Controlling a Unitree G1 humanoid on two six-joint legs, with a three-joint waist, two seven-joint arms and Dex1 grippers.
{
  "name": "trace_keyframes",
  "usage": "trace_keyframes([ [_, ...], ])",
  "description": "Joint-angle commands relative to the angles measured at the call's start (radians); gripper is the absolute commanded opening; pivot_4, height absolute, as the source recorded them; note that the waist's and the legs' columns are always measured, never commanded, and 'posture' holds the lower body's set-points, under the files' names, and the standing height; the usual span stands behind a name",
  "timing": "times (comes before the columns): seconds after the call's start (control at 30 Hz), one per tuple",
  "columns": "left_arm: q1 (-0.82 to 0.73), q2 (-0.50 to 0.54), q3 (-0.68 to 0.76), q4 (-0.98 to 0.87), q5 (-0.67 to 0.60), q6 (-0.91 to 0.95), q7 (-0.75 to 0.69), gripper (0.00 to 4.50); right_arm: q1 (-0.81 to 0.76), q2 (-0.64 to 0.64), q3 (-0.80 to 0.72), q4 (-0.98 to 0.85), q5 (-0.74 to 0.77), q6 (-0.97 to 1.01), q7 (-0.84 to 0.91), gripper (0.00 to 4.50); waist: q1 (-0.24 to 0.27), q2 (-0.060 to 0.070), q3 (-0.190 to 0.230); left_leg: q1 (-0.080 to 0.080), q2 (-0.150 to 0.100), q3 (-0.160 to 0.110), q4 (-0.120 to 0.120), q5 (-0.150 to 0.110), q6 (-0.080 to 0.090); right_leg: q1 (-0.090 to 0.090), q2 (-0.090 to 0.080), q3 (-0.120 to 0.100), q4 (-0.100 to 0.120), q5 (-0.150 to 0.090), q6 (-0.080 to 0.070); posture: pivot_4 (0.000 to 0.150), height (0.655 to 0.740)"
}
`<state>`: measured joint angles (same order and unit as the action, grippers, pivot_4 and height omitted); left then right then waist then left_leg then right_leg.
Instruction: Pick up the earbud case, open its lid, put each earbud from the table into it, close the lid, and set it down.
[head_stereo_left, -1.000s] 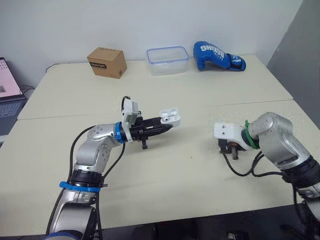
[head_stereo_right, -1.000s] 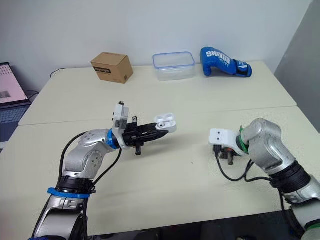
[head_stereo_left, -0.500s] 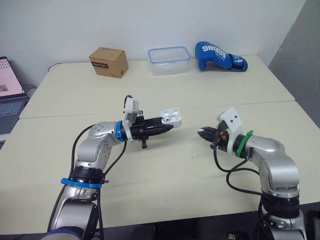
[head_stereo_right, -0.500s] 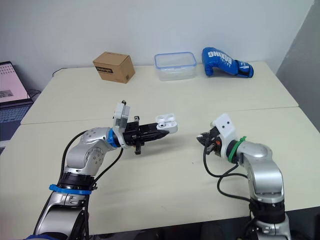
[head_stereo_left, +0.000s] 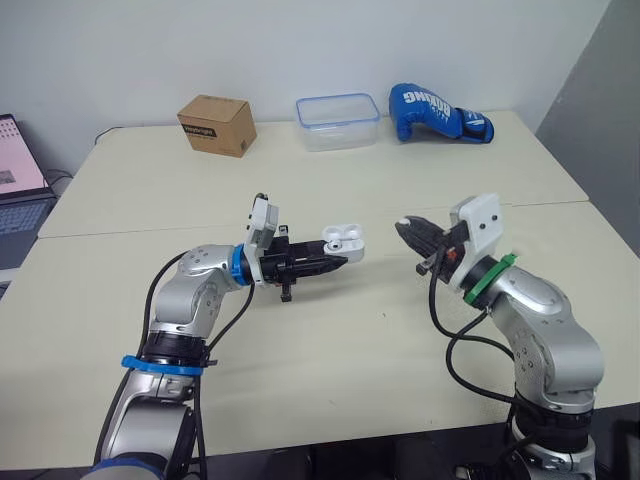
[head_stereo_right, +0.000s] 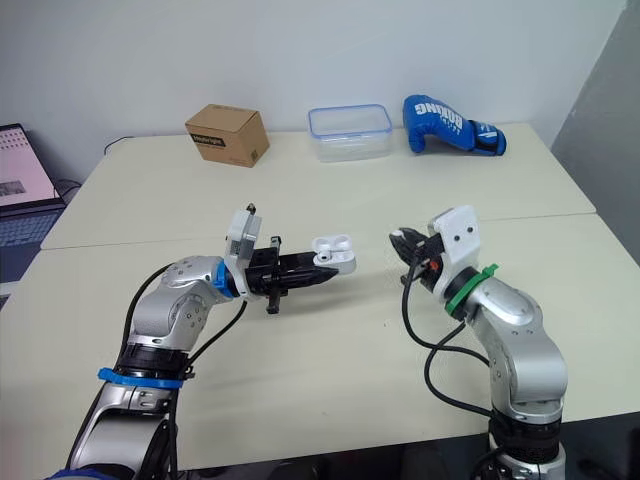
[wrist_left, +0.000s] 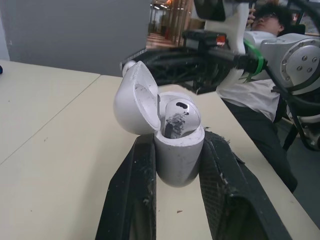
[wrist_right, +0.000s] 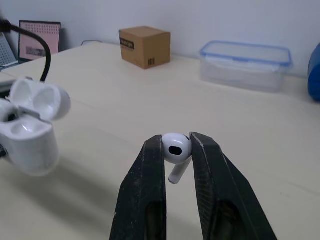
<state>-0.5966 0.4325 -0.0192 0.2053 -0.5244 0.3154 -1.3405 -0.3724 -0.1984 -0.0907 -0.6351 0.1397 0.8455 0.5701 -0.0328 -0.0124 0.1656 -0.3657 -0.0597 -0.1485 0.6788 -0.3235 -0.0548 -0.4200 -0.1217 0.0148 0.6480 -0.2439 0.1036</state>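
The white earbud case hangs above the table's middle, lid open, with my left gripper shut on its lower body. One white earbud sits inside the case. My right gripper is raised a short way to the right of the case, fingers pointing toward it. In the right wrist view its black fingers are shut on a second white earbud, stem hanging down, with the open case a little apart from it.
Along the table's far edge stand a cardboard box, a clear plastic container with a blue rim and a blue boxing glove. A laptop sits off the left side. A person shows beyond the right arm.
My right gripper has risen from the table and swung left toward the case, carrying the earbud. The left gripper and case have stayed almost still.
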Motion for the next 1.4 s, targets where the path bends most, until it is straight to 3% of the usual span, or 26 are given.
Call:
trace_keyframes([
  [0.03,-0.040,-0.003,-0.002,0.038,0.014,-0.046,-0.023,0.84,-0.048,-0.012,0.019,-0.088,0.032,-0.028,-0.043,0.37,0.000,0.000,0.000,0.000,0.000,0.000,0.000,0.000,0.000,0.000,0.000,0.000,0.000,0.000,0.000,0.150,0.7307],
  [0.4,-0.081,-0.026,-0.012,0.114,0.044,-0.097,-0.043,0.84,-0.094,-0.056,0.104,-0.163,0.173,0.163,-0.078,0.37,0.000,0.000,0.000,0.000,0.000,0.000,0.000,0.000,0.000,0.000,0.000,0.000,0.000,0.000,0.000,0.150,0.7307],
  [1.4,-0.068,-0.021,0.001,0.017,0.027,-0.033,-0.016,0.84,-0.166,-0.126,0.176,-0.057,0.270,0.183,-0.134,0.37,-0.001,0.000,0.000,0.000,0.000,0.000,0.000,0.000,0.000,0.000,0.000,0.000,0.000,0.000,0.000,0.150,0.7307],
])
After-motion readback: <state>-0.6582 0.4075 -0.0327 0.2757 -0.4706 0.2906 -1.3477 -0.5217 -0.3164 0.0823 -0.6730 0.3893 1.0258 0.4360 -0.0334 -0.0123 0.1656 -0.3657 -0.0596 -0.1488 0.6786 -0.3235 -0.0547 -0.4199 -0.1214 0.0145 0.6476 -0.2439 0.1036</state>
